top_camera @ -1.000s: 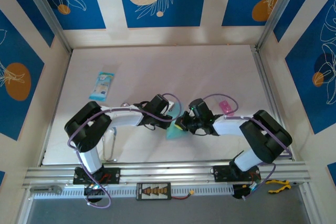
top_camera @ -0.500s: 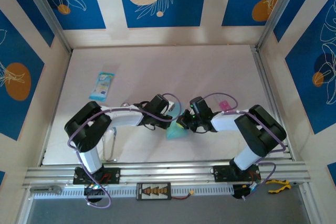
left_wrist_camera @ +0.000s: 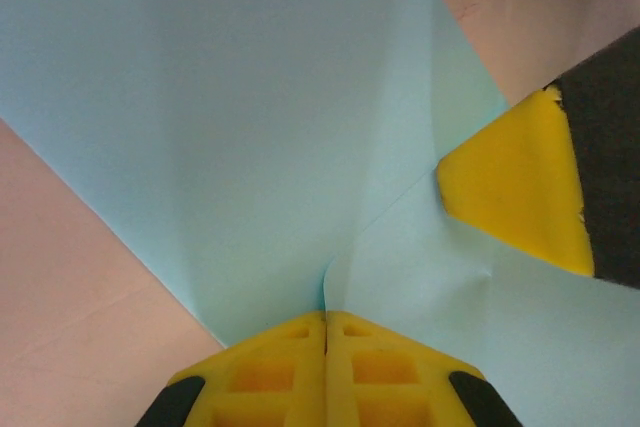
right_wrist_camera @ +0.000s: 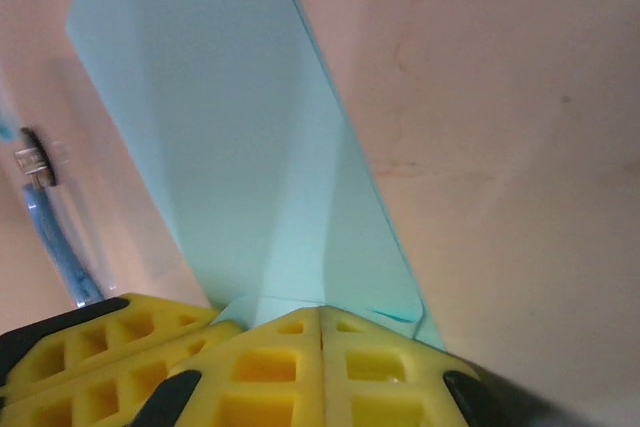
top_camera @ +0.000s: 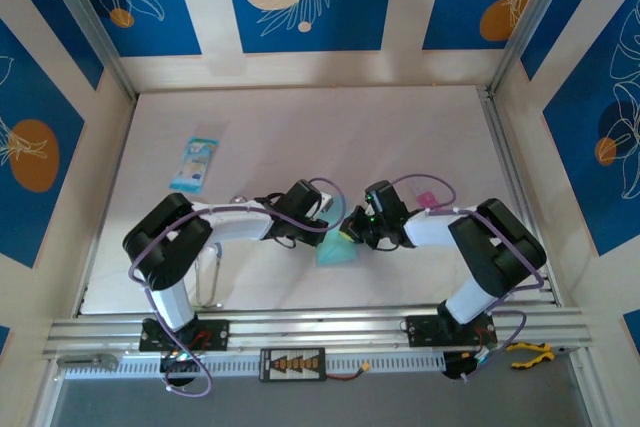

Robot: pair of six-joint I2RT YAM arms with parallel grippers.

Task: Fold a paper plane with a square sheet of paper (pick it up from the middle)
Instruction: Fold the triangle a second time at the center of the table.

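While the left fingers [left_wrist_camera: 330, 335] are clamped shut on the square sheet of paper [left_wrist_camera: 220, 97] and the shut right fingers are pressed on top of it, a tear or a stray crease is judged the chief risk. The left pair is pressed fully together on an edge of the sheet, where a short wrinkle is seen running up from the pinch. The right pair is shut and pressed on it just beside, one of its yellow tips being visible in the left wrist view. If the arms are pulled apart or twisted out of step, the short span between the pinch and the pressing tips could be ripped or buckled; if the left grip is released too soon, the fold could be lost. The sheet is found near the front middle of the tabletop [top_camera: 300, 137], between the two wrists, with its loose part spread toward the near edge; whether it is lifted or resting flat cannot be told. Little is placed in the way: a blue-and-white packet [top_camera: 194, 164] is lying well apart at the far left, and a small pink item [top_camera: 428, 204] is lying near the right arm, on its far side, where it could be brushed by a wide swing.
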